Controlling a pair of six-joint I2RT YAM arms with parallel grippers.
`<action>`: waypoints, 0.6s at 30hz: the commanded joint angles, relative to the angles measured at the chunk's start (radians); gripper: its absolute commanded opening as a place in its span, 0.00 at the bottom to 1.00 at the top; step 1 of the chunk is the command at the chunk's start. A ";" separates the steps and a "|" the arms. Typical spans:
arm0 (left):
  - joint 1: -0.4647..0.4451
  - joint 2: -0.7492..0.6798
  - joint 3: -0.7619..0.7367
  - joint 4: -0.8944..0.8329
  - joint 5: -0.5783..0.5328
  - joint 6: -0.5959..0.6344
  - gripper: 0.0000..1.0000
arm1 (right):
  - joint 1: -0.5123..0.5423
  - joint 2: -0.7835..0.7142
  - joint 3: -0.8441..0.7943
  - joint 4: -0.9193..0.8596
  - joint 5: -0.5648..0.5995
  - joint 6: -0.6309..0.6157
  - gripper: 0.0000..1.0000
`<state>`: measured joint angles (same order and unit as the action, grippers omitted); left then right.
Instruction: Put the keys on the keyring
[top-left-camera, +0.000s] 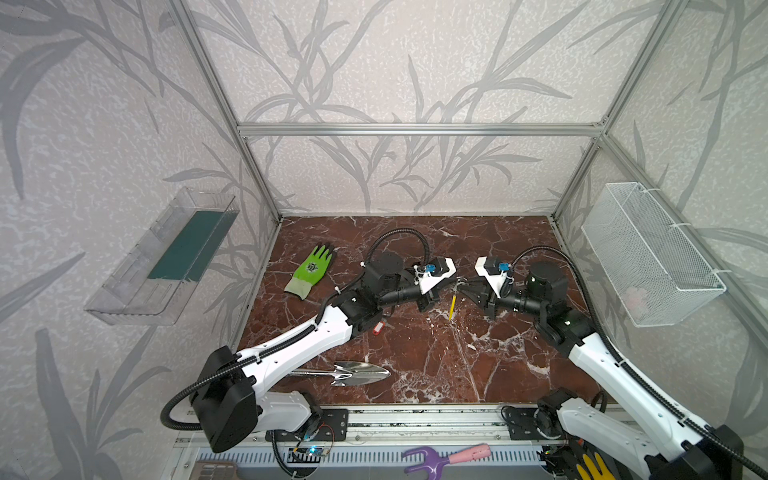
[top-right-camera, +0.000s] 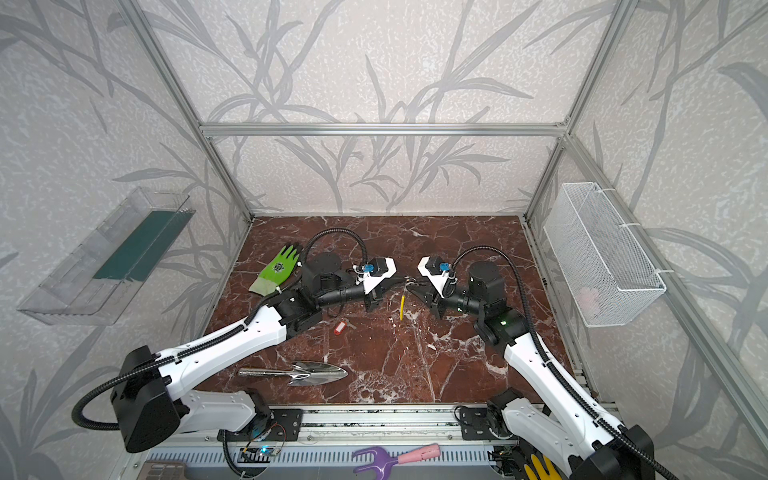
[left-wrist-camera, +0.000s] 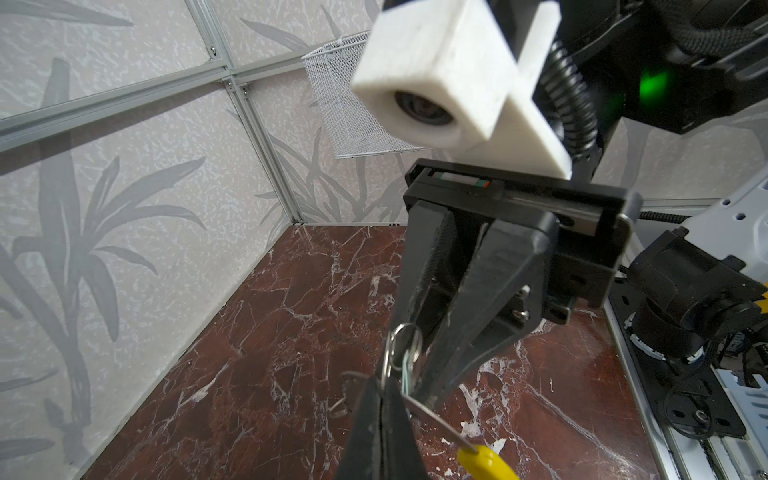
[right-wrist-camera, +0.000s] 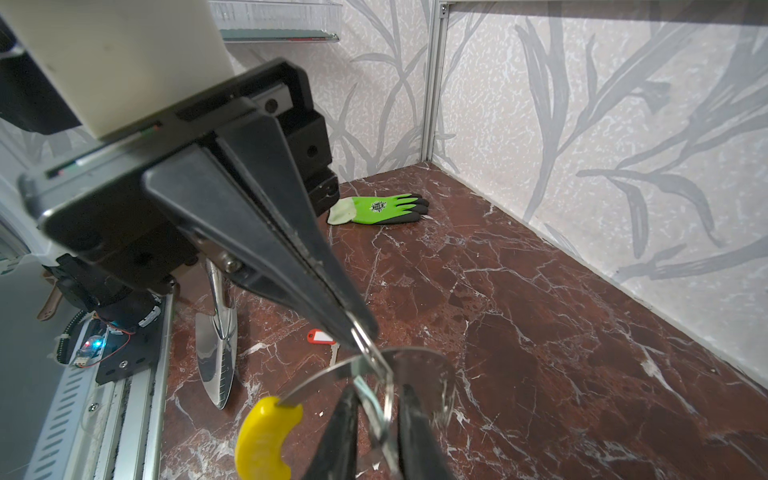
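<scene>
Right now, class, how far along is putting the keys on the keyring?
Done: the keyring is held off the table, pinched in the shut left gripper. In hand: the right gripper straddles a small ring at the hoop; whether a key is threaded yet cannot be told. Left: the red-tag key lies loose on the table.

Table, red-brown marble: green glove at far left; red-tagged key left of middle; steel trowel near front edge.
</scene>
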<state>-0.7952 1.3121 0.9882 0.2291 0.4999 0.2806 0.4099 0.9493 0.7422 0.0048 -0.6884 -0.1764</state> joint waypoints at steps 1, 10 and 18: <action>0.006 -0.039 -0.016 0.096 0.015 -0.043 0.00 | -0.008 0.006 -0.014 0.027 -0.036 -0.017 0.19; 0.006 -0.043 -0.064 0.179 0.021 -0.095 0.00 | -0.009 0.038 -0.014 0.083 -0.096 -0.007 0.23; 0.008 -0.059 -0.054 0.110 0.020 -0.042 0.00 | -0.018 -0.029 -0.041 0.102 -0.092 -0.018 0.27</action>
<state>-0.7906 1.2892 0.9314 0.3431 0.5095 0.2173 0.3992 0.9497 0.7109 0.0643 -0.7612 -0.1890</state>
